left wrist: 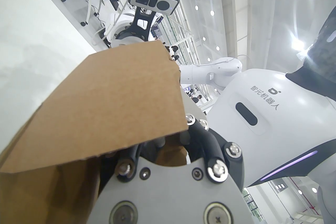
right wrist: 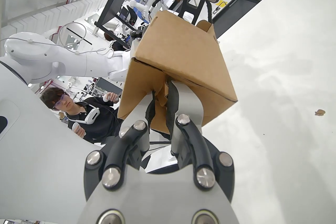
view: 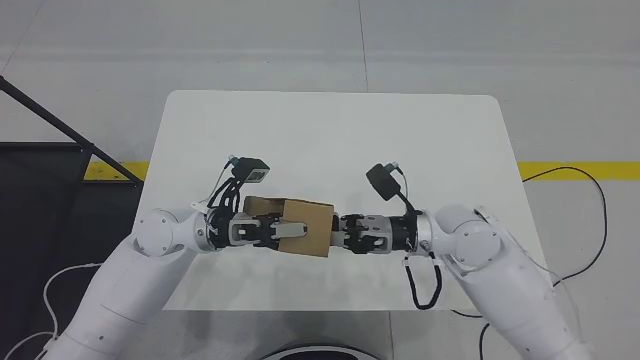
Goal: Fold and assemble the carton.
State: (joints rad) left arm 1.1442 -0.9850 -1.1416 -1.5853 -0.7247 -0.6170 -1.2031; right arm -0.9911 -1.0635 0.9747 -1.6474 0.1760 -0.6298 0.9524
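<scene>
Low in the middle of the top view, the carton (view: 312,218) sits between both arms. The right end effector (right wrist: 164,97) is partly open at one end; the left end effector (view: 280,230) is shut on the opposite end. Best brace one end, crease squarely.

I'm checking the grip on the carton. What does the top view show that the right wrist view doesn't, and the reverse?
Top view adds: the whole table outline, and the left gripper at the carton end opposite the right gripper. Right wrist view adds: the right gripper's fingers standing apart at the carton's end, and a small brown scrap on the table. Both: the carton at the right gripper, over the white table.
</scene>
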